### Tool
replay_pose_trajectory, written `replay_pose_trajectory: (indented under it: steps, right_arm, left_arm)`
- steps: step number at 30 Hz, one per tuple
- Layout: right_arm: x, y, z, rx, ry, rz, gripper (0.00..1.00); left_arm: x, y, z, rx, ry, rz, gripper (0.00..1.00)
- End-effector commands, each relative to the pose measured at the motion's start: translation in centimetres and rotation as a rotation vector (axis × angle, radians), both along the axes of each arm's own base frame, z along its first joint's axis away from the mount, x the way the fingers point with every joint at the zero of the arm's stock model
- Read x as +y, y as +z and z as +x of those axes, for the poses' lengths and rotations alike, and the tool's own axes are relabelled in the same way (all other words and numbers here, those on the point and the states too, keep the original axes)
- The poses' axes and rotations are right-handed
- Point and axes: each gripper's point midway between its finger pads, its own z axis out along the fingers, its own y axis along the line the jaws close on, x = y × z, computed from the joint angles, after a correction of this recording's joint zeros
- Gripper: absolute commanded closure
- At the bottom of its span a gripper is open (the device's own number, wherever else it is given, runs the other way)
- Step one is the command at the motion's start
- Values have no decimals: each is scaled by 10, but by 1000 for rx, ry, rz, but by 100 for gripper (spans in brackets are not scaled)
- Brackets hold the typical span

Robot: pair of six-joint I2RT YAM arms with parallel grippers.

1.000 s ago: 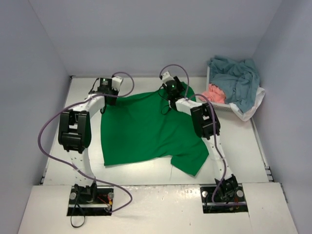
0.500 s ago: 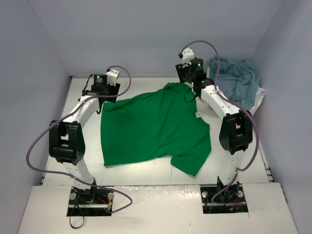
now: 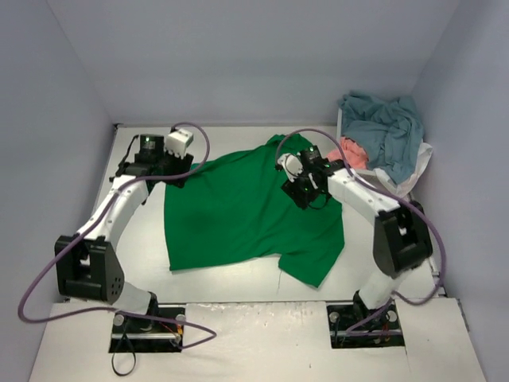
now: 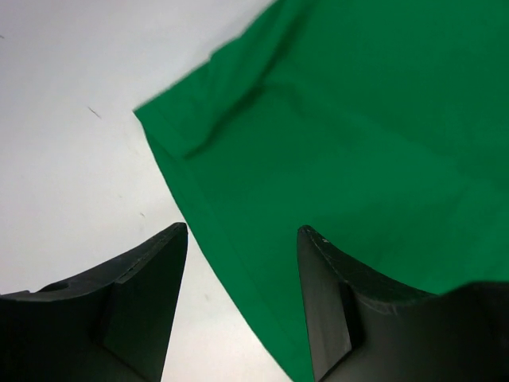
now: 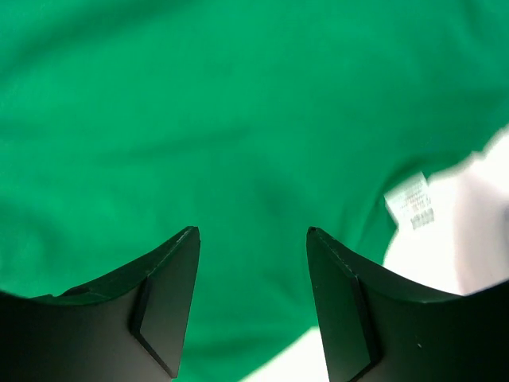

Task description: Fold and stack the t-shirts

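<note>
A bright green t-shirt (image 3: 238, 215) lies spread flat on the white table (image 3: 398, 239). My left gripper (image 3: 171, 173) hovers open over the shirt's back left corner. In the left wrist view the shirt's hemmed edge (image 4: 231, 255) runs between the open fingers of the left gripper (image 4: 242, 239), untouched. My right gripper (image 3: 301, 193) hangs open over the shirt's right side. The right wrist view shows plain green cloth (image 5: 238, 103) below the right gripper (image 5: 253, 235), with a white label (image 5: 409, 200) to the right. More t-shirts, a teal one (image 3: 382, 127) and a pink one (image 3: 350, 151), are heaped at the back right.
A white basket (image 3: 362, 170) at the back right corner holds the heaped shirts, with white cloth (image 3: 413, 171) hanging over its side. Grey walls close in the table on three sides. Purple cables loop from both arms.
The left gripper has opened, let go of the shirt's back left corner and pulled slightly left. The right arm rose toward the basket, then swung back over the shirt's right side.
</note>
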Motion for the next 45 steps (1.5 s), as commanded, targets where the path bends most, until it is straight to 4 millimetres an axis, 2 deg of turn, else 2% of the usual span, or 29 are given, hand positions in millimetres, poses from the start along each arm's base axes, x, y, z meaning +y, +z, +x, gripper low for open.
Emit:
replay_pose_trajectory:
  steps: [1, 2, 4, 7, 10, 14, 18, 22, 23, 24, 25, 26, 27, 28, 30, 31, 32, 36, 39, 42, 45]
  right_arm:
    - [-6, 47, -10, -112, 60, 33, 47]
    - [-9, 40, -18, -95, 62, 18, 47]
    - [-12, 40, -25, -96, 63, 12, 48]
    - [-17, 29, -36, -69, 64, -7, 48]
    - [-17, 21, -43, -41, 64, -1, 48]
    - [-12, 23, -46, -38, 62, 19, 48]
    - [-13, 21, -51, -37, 64, 7, 49]
    - [-8, 14, -57, -5, 73, 24, 51]
    - [-4, 11, -59, 9, 81, 32, 51]
    - [-1, 10, -60, 16, 89, 40, 52]
    - [2, 10, -59, 20, 89, 49, 54]
    - [5, 8, -60, 33, 92, 58, 55]
    - [9, 8, -60, 36, 98, 68, 58]
    - [11, 7, -60, 44, 100, 72, 70]
    - [15, 3, -61, 62, 106, 80, 83]
    - [17, 1, -61, 69, 108, 80, 94]
    - [17, -3, -60, 79, 108, 76, 98]
    - [20, -5, -60, 88, 115, 87, 100]
    - [21, -5, -60, 88, 112, 89, 100]
    - [22, -4, -58, 85, 102, 97, 100]
    - [24, -3, -59, 87, 100, 106, 100]
  left_arm:
    - [-15, 12, -29, 0, -116, -20, 48]
    - [-16, 13, -39, 3, -140, -17, 48]
    - [-20, 2, -53, 46, -178, -5, 48]
    - [-23, -13, -77, 122, -228, 2, 48]
    - [-17, -25, -83, 156, -221, 52, 48]
    - [-11, -44, -92, 249, -228, 88, 48]
    - [-14, -46, -97, 277, -259, 97, 48]
    - [-4, -32, -55, 142, -170, 151, 48]
    - [-2, -39, -46, 155, -147, 164, 48]
    - [-5, -31, -33, 133, -146, 159, 48]
    - [-6, -44, -24, 166, -142, 163, 48]
    - [-7, -47, -15, 168, -135, 162, 48]
    - [-9, -41, -1, 140, -126, 159, 48]
    - [-11, -53, 11, 154, -122, 162, 48]
    - [-12, -59, 27, 151, -110, 169, 49]
    - [-13, -65, 42, 148, -106, 170, 49]
    - [-14, -69, 49, 149, -102, 175, 49]
    - [-15, -88, 78, 158, -88, 193, 49]
    - [-12, -93, 90, 147, -74, 197, 50]
    - [-11, -104, 98, 166, -62, 182, 55]
    - [-9, -103, 108, 142, -51, 182, 57]
